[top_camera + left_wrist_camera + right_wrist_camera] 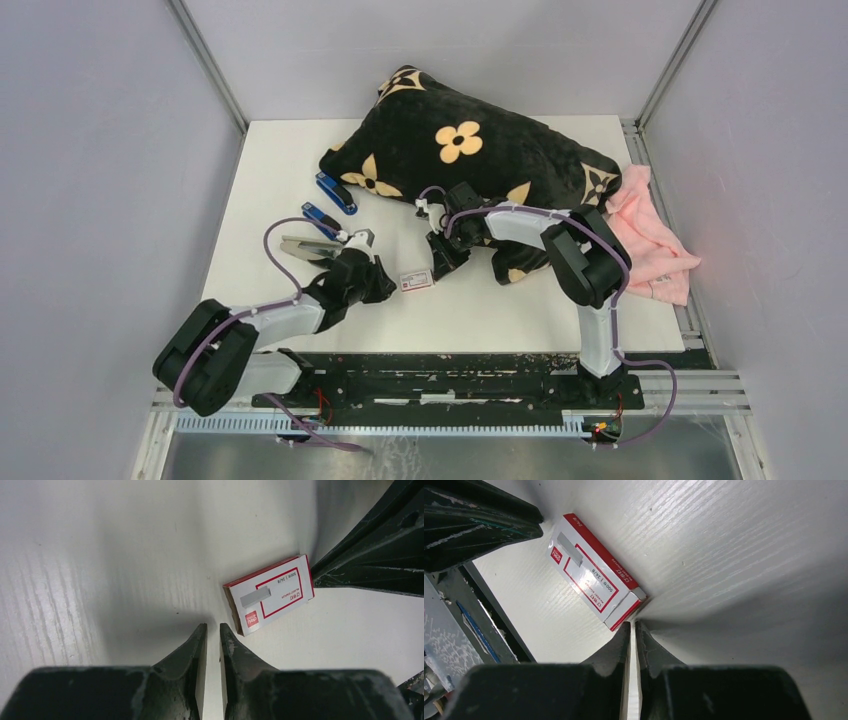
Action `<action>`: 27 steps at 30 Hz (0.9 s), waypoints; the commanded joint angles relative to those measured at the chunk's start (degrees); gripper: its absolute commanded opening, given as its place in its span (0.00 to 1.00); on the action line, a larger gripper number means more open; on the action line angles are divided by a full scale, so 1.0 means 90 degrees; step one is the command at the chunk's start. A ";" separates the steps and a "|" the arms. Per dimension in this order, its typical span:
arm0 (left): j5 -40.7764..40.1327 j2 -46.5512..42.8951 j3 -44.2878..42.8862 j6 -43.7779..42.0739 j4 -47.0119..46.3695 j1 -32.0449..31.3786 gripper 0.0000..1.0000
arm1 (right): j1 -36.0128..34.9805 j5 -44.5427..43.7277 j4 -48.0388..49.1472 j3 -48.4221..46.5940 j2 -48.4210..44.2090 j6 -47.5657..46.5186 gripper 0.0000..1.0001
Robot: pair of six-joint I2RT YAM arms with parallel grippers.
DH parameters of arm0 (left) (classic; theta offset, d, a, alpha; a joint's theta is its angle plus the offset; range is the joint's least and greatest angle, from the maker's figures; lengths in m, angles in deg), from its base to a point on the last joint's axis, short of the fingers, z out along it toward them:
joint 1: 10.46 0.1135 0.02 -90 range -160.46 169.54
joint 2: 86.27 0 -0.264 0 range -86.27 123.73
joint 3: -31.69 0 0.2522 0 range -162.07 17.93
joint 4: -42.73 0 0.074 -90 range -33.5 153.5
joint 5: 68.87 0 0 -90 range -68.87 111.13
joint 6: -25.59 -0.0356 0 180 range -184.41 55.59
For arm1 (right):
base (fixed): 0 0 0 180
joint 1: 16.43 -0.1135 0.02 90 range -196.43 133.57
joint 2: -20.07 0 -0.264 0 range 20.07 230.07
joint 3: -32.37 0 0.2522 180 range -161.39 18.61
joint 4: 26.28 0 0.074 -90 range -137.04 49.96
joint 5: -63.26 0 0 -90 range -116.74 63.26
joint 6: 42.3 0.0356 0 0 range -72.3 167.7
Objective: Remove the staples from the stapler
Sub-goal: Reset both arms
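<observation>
left gripper and right gripper were noted closed, empty, beside the box; staples, unseen, were judged light, brittle, best pinched by long sides.

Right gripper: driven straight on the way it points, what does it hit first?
Likely the white-and-red staple box, its near corner just ahead of the right gripper; depth unclear, possibly tabletop first.

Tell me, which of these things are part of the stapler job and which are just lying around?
Job: opened blue stapler; its staples, too small to see here.
Lying about: closed blue stapler, staple box, flowered pillow, pink cloth.
</observation>
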 commanded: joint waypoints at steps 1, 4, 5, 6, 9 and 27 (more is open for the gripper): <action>0.0193 0.0447 -0.0081 0.0015 0.0341 -0.0035 0.22 | -0.0152 -0.0276 0.0095 -0.0230 0.0008 0.0131 0.12; 0.0319 0.0731 -0.0191 0.0001 0.0290 -0.0086 0.20 | -0.0275 -0.0336 0.0106 -0.0256 0.0018 0.0142 0.12; 0.0350 0.0829 -0.0238 -0.0009 0.0281 -0.0114 0.20 | -0.0322 -0.0357 0.0106 -0.0271 0.0021 0.0144 0.12; 0.0370 0.0929 -0.0286 -0.0013 0.0280 -0.0143 0.19 | -0.0355 -0.0384 0.0106 -0.0284 0.0019 0.0139 0.12; 0.0398 0.1179 -0.0396 -0.0017 0.0267 -0.0243 0.19 | -0.0426 -0.0406 0.0099 -0.0294 -0.0005 0.0130 0.12; -0.0702 -0.0208 -0.0387 -0.0160 0.1556 -0.0303 0.28 | -0.0195 -0.0546 -0.0794 -0.0603 -0.0601 -0.1033 0.17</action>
